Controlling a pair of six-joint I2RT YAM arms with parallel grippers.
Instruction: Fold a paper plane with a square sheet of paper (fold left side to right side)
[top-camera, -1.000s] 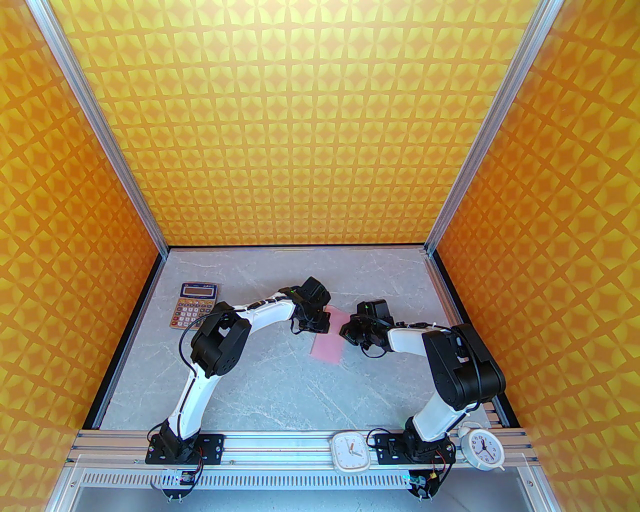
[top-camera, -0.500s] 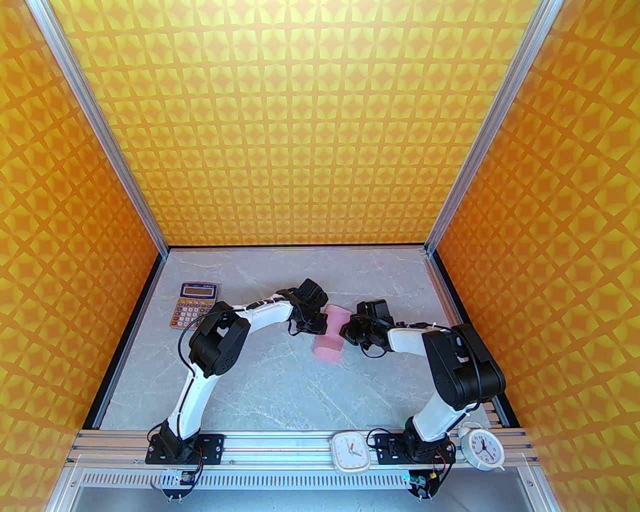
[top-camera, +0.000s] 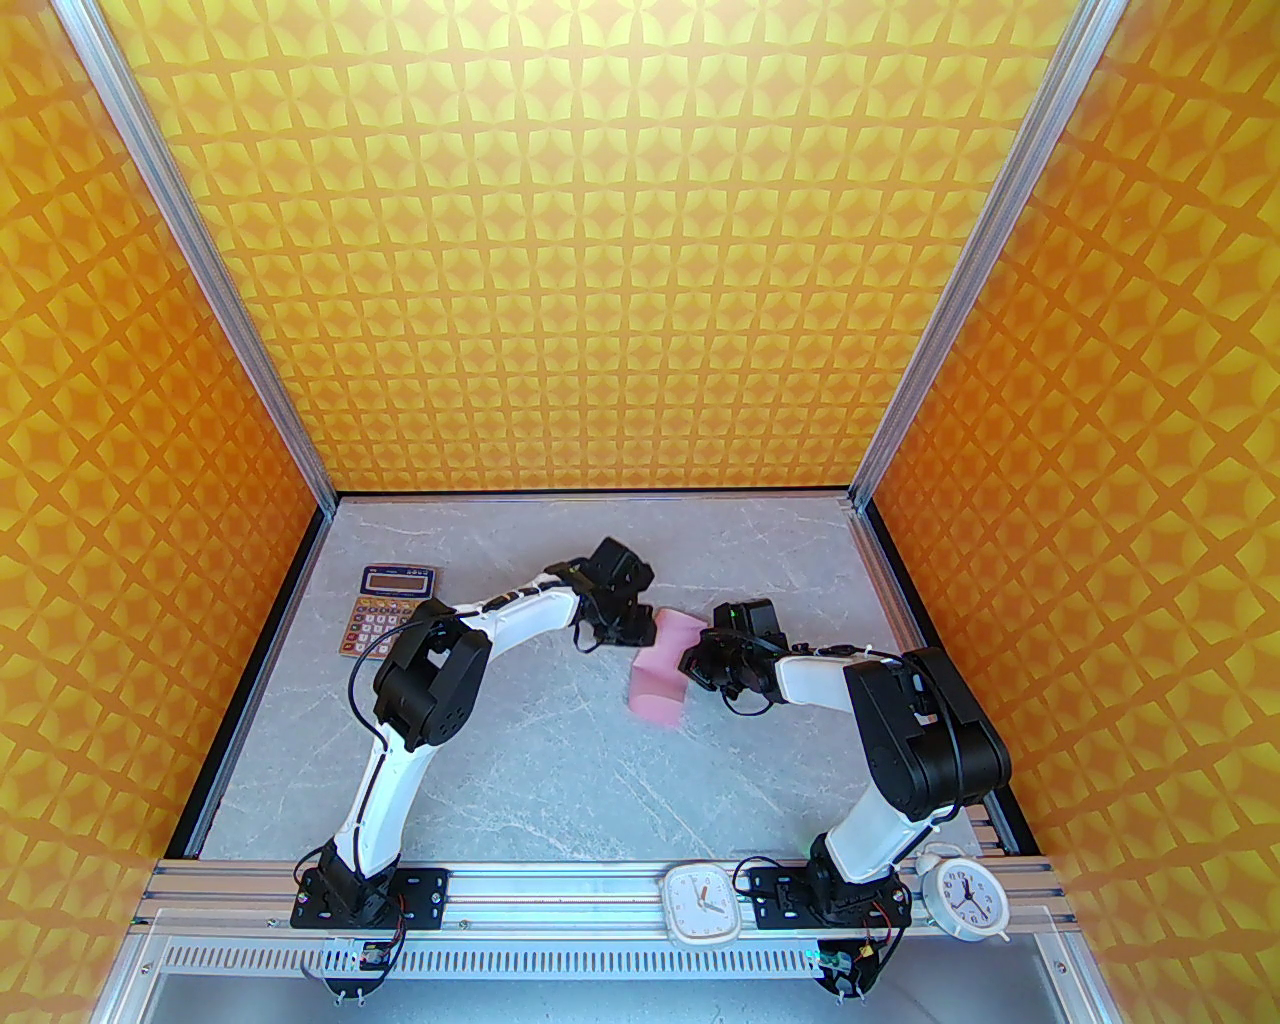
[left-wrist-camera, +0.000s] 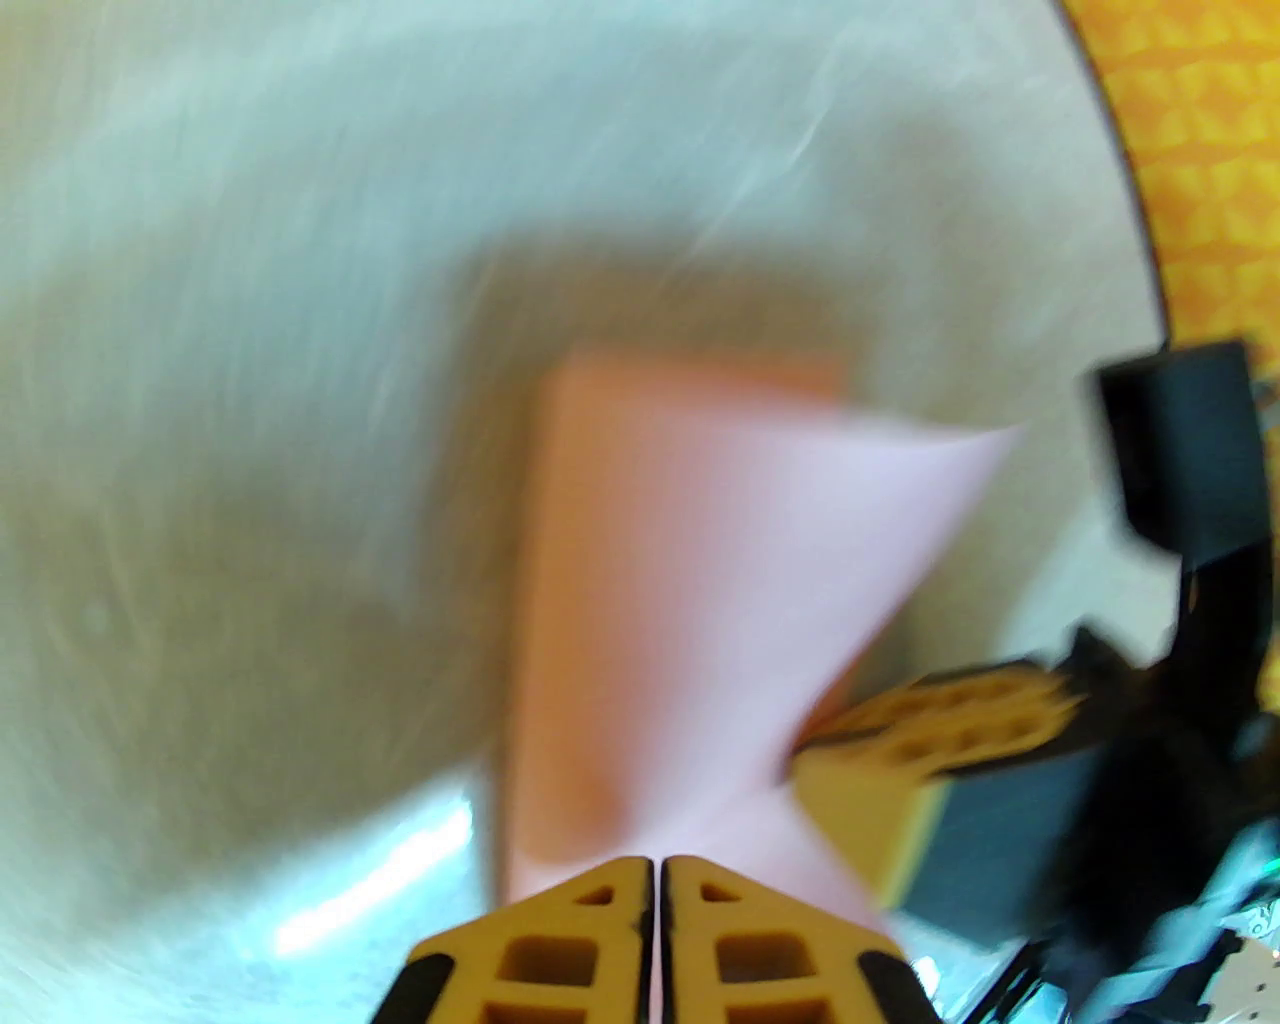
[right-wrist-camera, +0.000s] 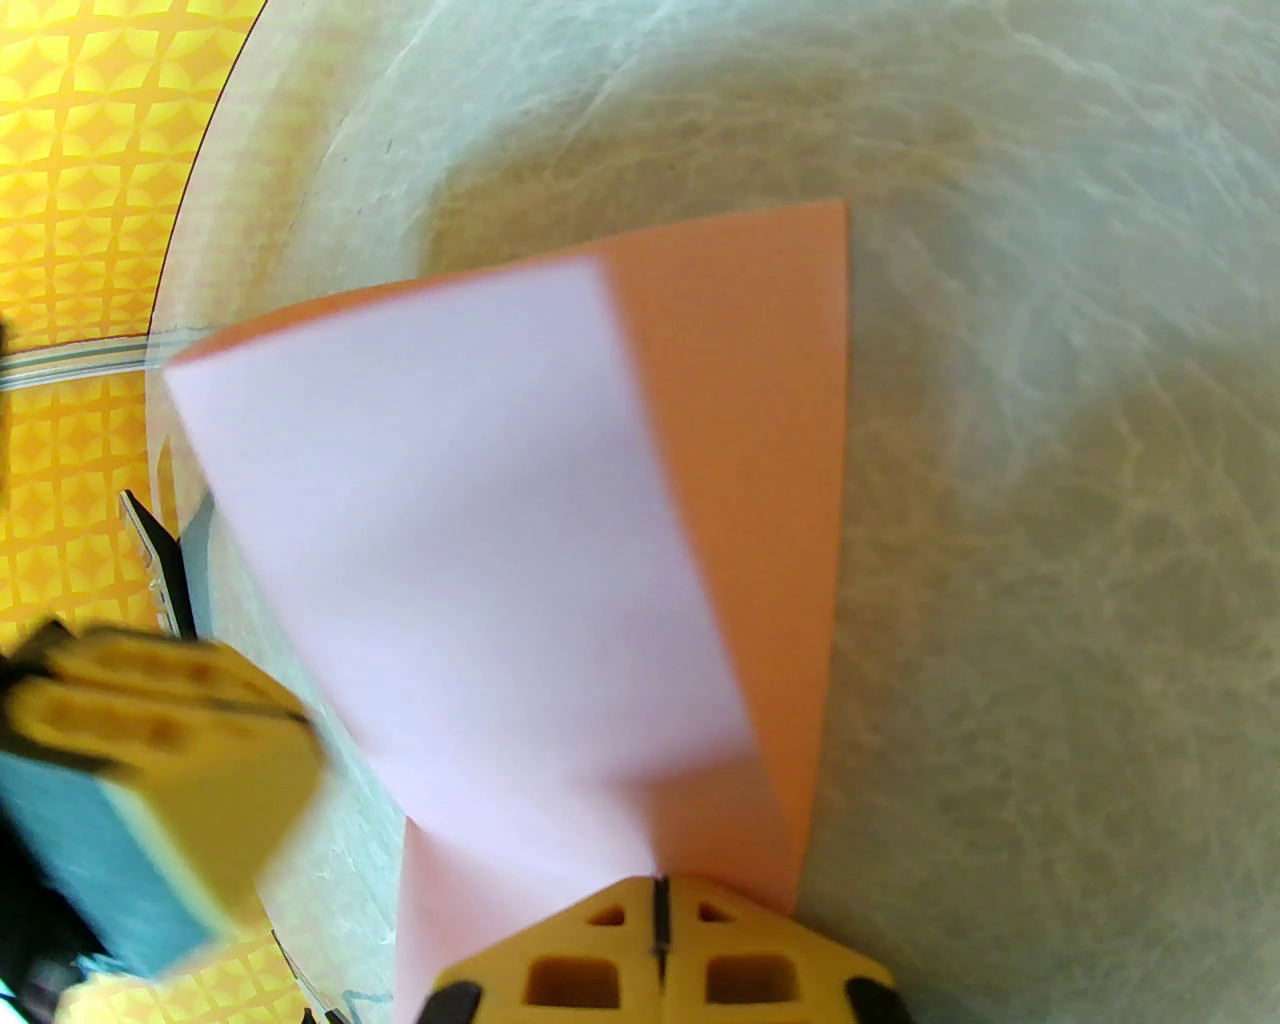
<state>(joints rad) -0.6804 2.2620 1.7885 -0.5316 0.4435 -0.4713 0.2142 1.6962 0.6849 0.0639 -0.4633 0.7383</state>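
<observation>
The square sheet of paper (top-camera: 660, 682) is pale pink and lies mid-table, doubled over left to right. Its top layer bulges up in a loose curve rather than lying flat (right-wrist-camera: 480, 520) (left-wrist-camera: 700, 560). My right gripper (top-camera: 692, 660) is shut, and its tips (right-wrist-camera: 658, 930) rest on the sheet's right edge where the layers meet. My left gripper (top-camera: 638, 632) hovers at the sheet's far left corner; its fingers (left-wrist-camera: 655, 900) stand together with a hairline slit and hold nothing. The paper plane is not made yet.
An orange-keyed calculator (top-camera: 392, 610) lies at the back left, close to the left arm's elbow. Two white clocks (top-camera: 700, 905) (top-camera: 962, 892) sit on the front rail by the right arm's base. Orange patterned walls enclose the table on three sides.
The left gripper has drawn back up and to the left, off the paper. The folded-over layer, flat a second ago, has sprung up into a rounded hump. The right gripper has not moved.
</observation>
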